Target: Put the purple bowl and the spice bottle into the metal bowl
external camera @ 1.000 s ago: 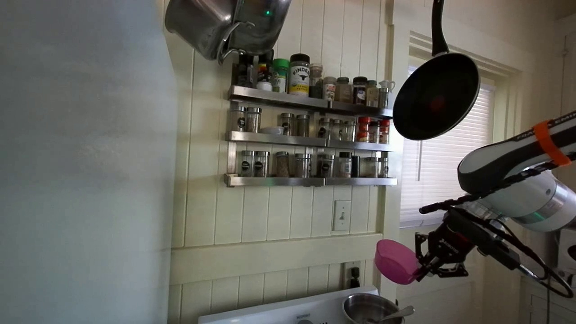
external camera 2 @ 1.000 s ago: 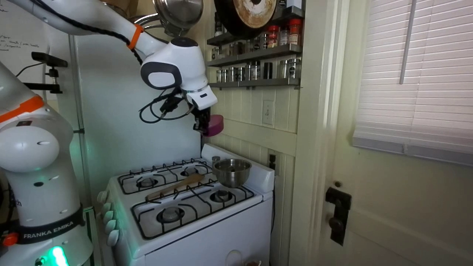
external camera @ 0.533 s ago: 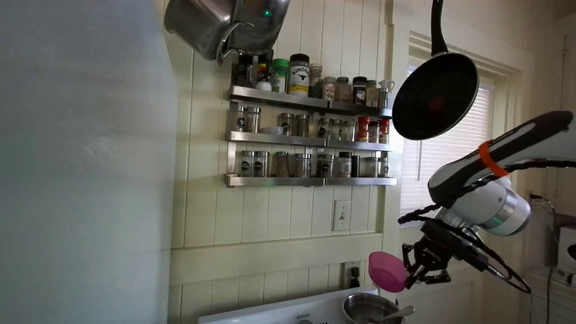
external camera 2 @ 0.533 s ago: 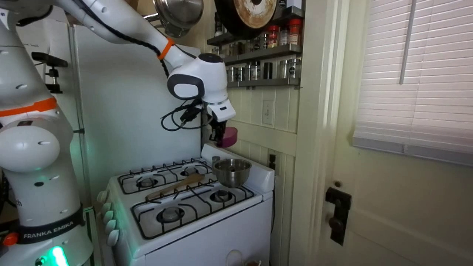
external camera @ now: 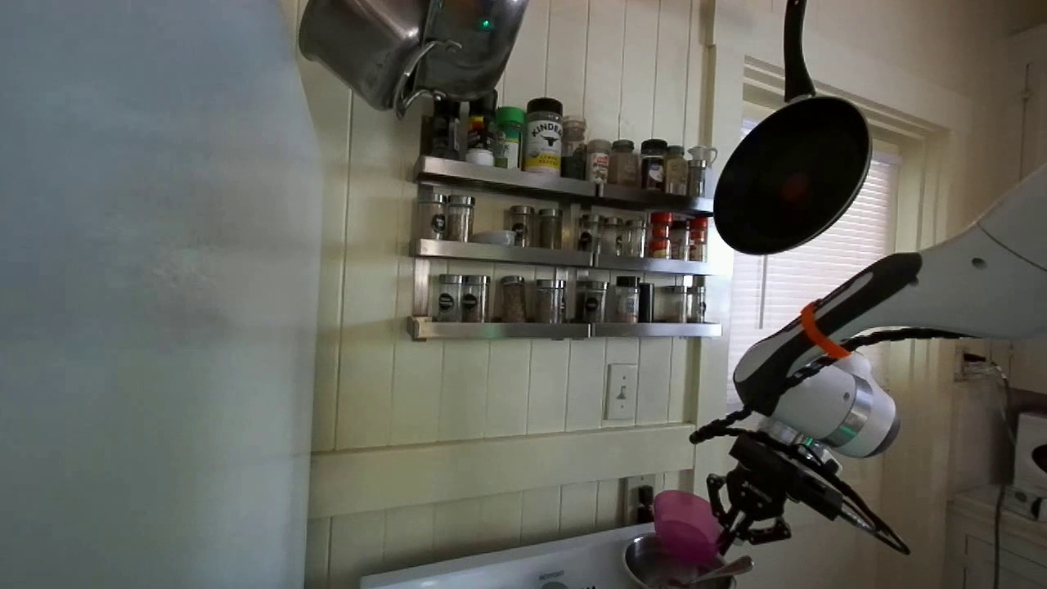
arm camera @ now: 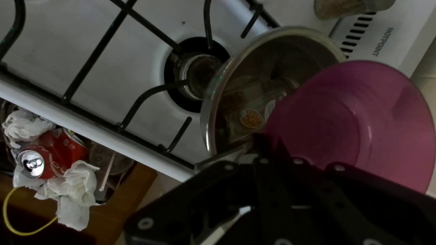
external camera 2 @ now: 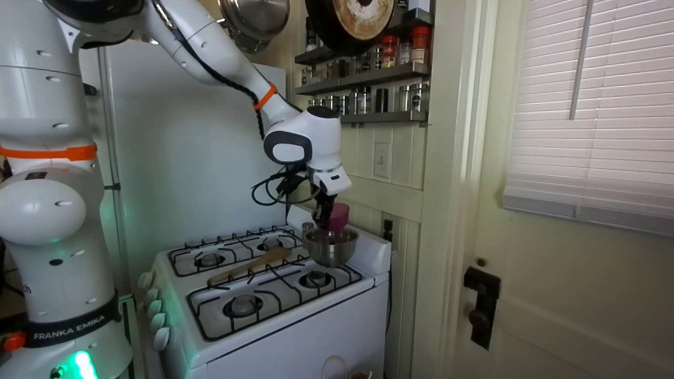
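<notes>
The magenta-purple bowl is held by its rim, tilted, in my gripper. In the other views the purple bowl hangs right over the metal bowl. Its lower edge overlaps the metal bowl's opening; I cannot tell whether they touch. My gripper is shut on the near rim. The metal bowl holds a clear item with an orange-pictured label, partly hidden. A small spice jar is beside the metal bowl and also shows in an exterior view; which is the spice bottle is unclear.
A spoon leans out of the metal bowl. The stove has raised black grates and a wooden spoon. Spice shelves and a black frying pan are above. A red can and tissues lie beyond the stove edge.
My gripper has moved down with the purple bowl, from high above the stove to right over the metal bowl. The purple bowl stayed gripped throughout. The metal bowl has not moved.
</notes>
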Tool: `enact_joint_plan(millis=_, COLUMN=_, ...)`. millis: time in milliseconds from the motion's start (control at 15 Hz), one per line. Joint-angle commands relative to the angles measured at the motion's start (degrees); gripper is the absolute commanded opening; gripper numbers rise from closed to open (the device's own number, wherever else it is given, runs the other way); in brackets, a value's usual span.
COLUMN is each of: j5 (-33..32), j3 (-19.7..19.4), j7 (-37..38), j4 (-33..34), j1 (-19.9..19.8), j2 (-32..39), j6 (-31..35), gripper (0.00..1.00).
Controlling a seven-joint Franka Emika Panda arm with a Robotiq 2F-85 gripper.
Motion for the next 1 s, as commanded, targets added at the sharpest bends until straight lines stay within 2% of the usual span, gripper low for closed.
enact_joint_plan(millis=0, j5=-0.3, j3=0.7, j7=1.2, j4=3.1, j1=0.5, j2=4.6, j6=1.5, gripper=0.01)
enact_joint_plan(millis=333, j5=-1.5, j3=1.2, j7=1.6, j4=6.0, j1=0.7, j2=8.4, j6=1.1, gripper=0.01)
enact_joint_plan(millis=400, j5=-1.7, j3=1.2, j7=1.8, j4=6.6, j1=0.8, j2=9.0, j6=0.9, gripper=0.29)
enact_joint_plan(millis=467, j5=-1.8, j3=1.2, j7=1.9, j4=6.8, j1=0.8, j2=9.2, j6=0.7, gripper=0.30)
enact_joint_plan(millis=533, j5=-1.8, j3=1.2, j7=2.0, j4=7.0, j1=0.8, j2=9.5, j6=0.7, gripper=0.36)
enact_joint_plan(millis=933, j5=-1.6, j3=2.2, j7=0.5, j4=2.7, j1=1.6, j2=5.3, j6=-1.1, gripper=0.81)
